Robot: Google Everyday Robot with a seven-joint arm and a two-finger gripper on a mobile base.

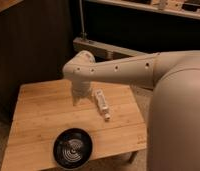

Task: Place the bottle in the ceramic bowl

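Observation:
The small white bottle (101,103) lies on its side on the wooden table (38,120), its capped neck pointing toward the front edge. The glossy black ceramic bowl (73,148) with pale rings inside sits near the table's front edge, left of and in front of the bottle. My gripper (79,99) hangs below the arm's wrist just left of the bottle, over the table's middle, with its lower end well above the wood. The bottle lies free on the table, apart from the bowl.
My white arm (123,70) reaches in from the right and my large body (180,120) fills the right side. A dark wall and a shelf rail (108,49) stand behind the table. The table's right edge runs close to my body.

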